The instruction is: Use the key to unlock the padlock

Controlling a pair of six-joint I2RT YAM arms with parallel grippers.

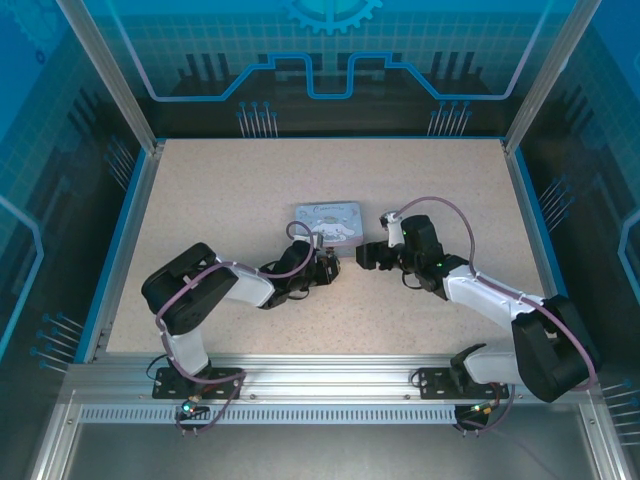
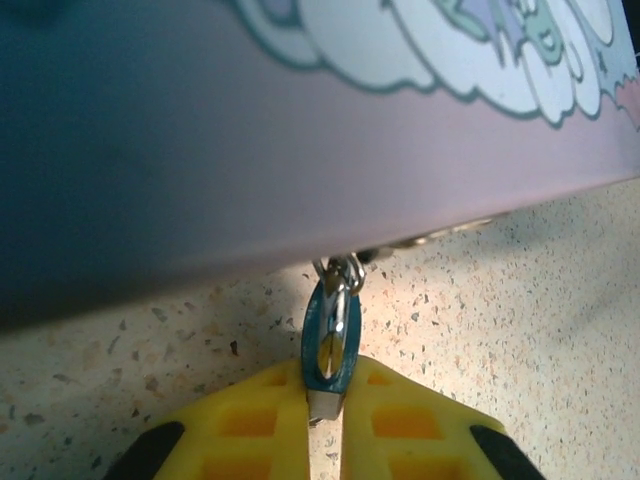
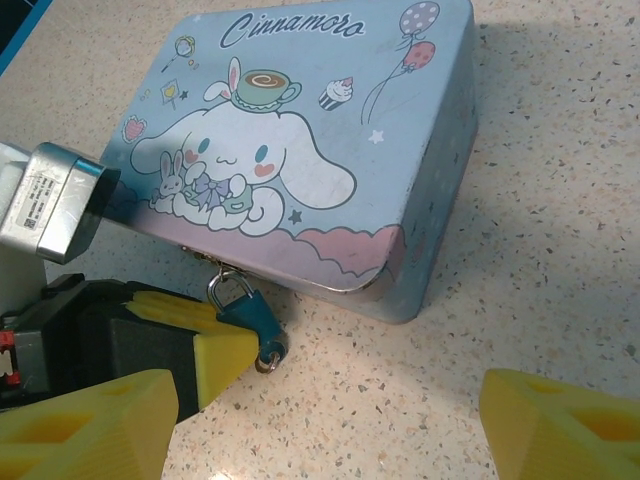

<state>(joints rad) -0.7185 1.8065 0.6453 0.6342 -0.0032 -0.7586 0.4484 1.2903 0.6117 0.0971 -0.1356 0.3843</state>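
A small teal padlock (image 3: 245, 315) hangs by its silver shackle from the front latch of the pale blue cartoon tin (image 3: 300, 140). The key (image 3: 268, 352), with a small ring, sticks out of the padlock's lower end. My left gripper (image 2: 325, 390) is shut, its yellow fingertips (image 2: 265, 400) pinching the lower end of the padlock (image 2: 330, 335), seen edge-on. A silver piece, apparently the key (image 2: 325, 405), lies between the fingers. My right gripper (image 3: 330, 430) stands open just right of the tin's near right corner, nothing between its fingers (image 3: 560, 420). From above, the left gripper is at the tin's near edge (image 1: 330, 222), the right one apart from it.
The tin rests near the middle of the speckled table (image 1: 200, 200). Blue-edged transparent walls (image 1: 130, 190) enclose the table on three sides. The left arm's camera housing (image 3: 50, 200) sits close to the tin's left corner.
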